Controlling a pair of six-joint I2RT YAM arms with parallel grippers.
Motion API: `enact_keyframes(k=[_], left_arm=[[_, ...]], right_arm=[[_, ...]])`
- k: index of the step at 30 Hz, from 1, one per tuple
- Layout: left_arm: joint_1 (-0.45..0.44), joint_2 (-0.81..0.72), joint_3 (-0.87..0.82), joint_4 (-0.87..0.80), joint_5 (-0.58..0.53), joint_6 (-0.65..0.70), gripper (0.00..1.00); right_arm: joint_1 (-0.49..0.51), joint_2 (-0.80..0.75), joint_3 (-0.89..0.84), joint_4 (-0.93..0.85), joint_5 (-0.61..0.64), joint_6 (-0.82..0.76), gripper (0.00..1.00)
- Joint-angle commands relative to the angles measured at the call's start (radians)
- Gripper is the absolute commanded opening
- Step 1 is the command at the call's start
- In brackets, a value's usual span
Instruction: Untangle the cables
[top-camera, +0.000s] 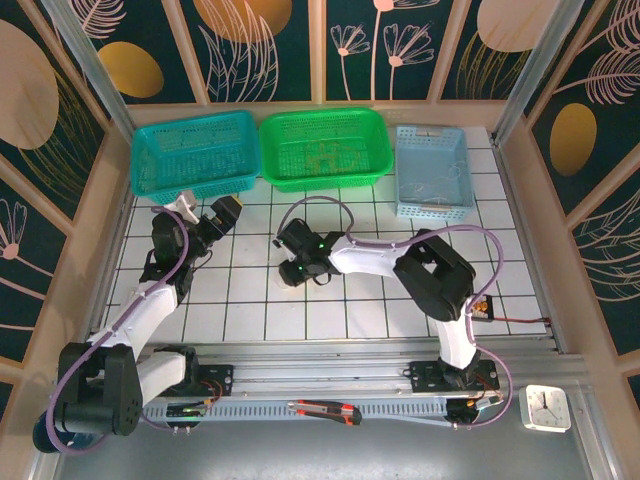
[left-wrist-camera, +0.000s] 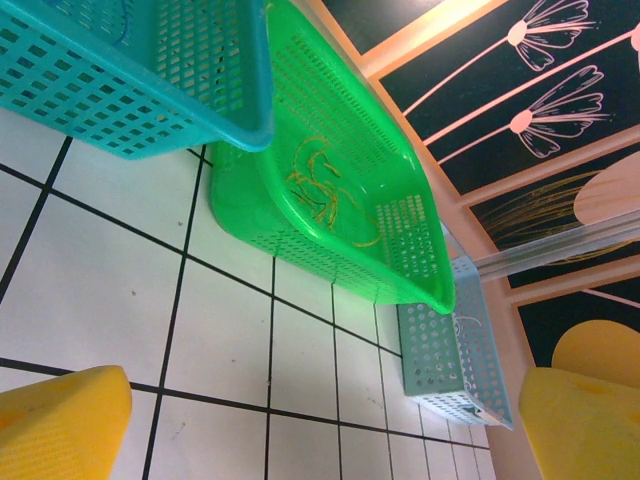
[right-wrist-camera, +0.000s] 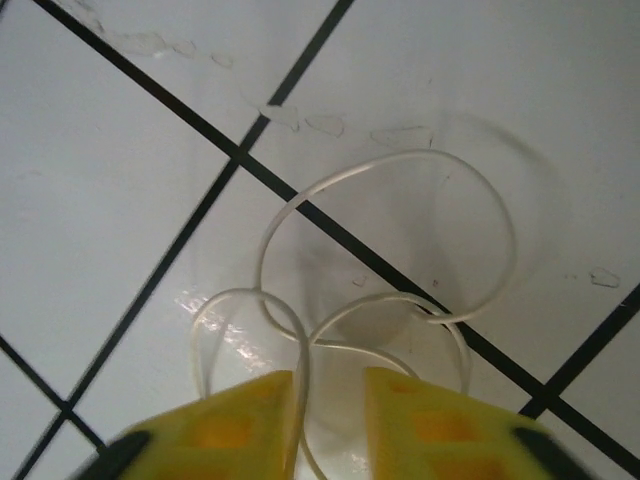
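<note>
Top external view, left to right, we are listing: a teal perforated plastic basket. The left gripper is hovering just before it; on its wrist view we are seeing its yellow fingers spread wide, holding nothing. A green perforated plastic basket is containing thin yellow wires. The right gripper is reaching down to the white tiled table. A pale blue plastic basket is standing rightmost. On the right wrist view, a thin white looping cable is lying on the tile, one strand running through the narrow gap between the jaws, not yet pinched.

Glossy tabletop, smooth white cable
</note>
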Motion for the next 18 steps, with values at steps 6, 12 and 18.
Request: enact_keyframes(k=[6,12,18], left_arm=[[-0.003,0.002,0.003,0.031,0.041,0.029,0.99],[-0.047,0.016,0.012,0.071,0.085,0.037,0.99],[-0.148,0.05,0.035,0.165,0.073,-0.008,0.94]], right_arm=[[-0.044,-0.105,-0.028,0.028,-0.041,0.04,0.0],[-0.172,-0.364,-0.126,0.128,-0.132,0.151,0.0],[-0.264,-0.506,-0.14,0.169,-0.198,0.21,0.0]])
